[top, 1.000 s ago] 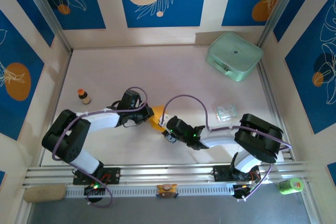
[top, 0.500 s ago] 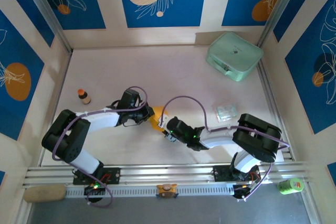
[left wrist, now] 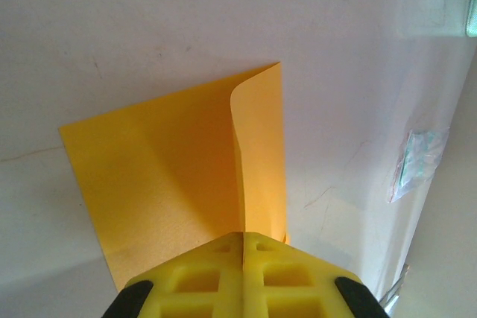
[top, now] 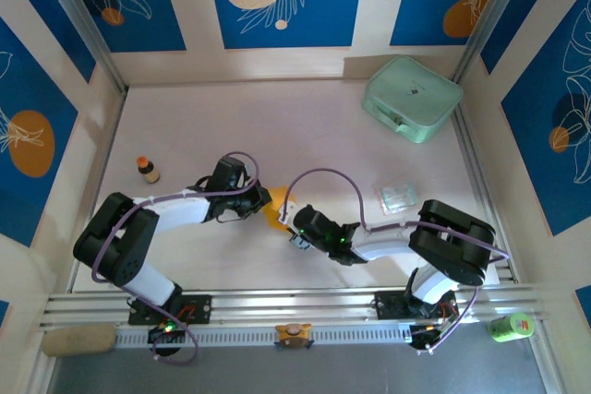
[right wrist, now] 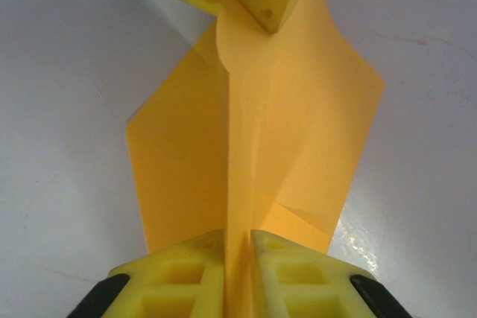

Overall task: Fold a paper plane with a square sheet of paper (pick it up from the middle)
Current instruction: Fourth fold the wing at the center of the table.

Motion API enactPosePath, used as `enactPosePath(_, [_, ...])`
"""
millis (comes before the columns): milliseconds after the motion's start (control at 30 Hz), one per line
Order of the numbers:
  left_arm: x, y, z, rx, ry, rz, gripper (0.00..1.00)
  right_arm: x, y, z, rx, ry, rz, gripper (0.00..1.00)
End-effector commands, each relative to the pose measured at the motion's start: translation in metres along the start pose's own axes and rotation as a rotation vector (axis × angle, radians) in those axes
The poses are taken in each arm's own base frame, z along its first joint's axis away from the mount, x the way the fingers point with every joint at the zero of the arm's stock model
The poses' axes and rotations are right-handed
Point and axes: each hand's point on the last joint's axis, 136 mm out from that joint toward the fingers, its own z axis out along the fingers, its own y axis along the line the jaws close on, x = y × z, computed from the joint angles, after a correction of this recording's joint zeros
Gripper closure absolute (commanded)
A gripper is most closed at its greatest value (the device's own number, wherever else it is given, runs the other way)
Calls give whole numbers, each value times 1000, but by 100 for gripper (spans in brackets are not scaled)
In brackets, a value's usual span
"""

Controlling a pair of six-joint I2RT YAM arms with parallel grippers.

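Mint-green case (top: 412, 98) in the far right corner, small bottle (top: 147, 169) left, clear packet (top: 398, 197) right.

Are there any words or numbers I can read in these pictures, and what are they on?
No text can be read anywhere.
Green can: has a label with a red patch, too small and blurred to read.
Small bottle: too small to tell whether it has any writing.
Mint-green case: one tiny dark mark, not readable.
Clear packet: nothing legible.
Square sheet of paper: plain, no marks.
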Motion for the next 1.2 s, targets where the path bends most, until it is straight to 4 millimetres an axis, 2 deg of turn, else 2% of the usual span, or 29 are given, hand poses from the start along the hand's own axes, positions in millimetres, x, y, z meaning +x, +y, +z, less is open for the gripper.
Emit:
enactPosePath(0, [-7,-10,-5,25,-11,-4,99,8,3,1,-30,6,34,88])
enactPosePath(100, [-8,-11,-6,29,-18,-2,91,7,6,1,-51,9,69,92])
enactPosePath(233, [-11,-16,-11,45,-45,11,71,11,5,4,-64,35,145,97])
enactPosePath(267, [-12,-17,-13,46,-55,14,59,12,4,5,-70,42,173,97])
enactPosePath(300, [-13,-17,-16,47,-69,18,55,12,4,6,-80,50,204,97])
enactPosePath(467, [-17,-14,-30,22,-128,34,46,14,6,12,-132,71,340,98])
enactPosePath(567, [-16,-14,-35,16,-138,43,46,17,9,14,-170,89,413,98])
enactPosePath(700, [-17,-16,-36,17,-140,48,51,21,4,16,-199,93,521,98])
enactPosePath(1000, [-11,-23,-23,57,-85,61,78,18,-3,12,-357,70,760,98])
enactPosePath(1167, [-2,-32,-8,86,-27,94,86,17,-4,13,-418,73,843,97])
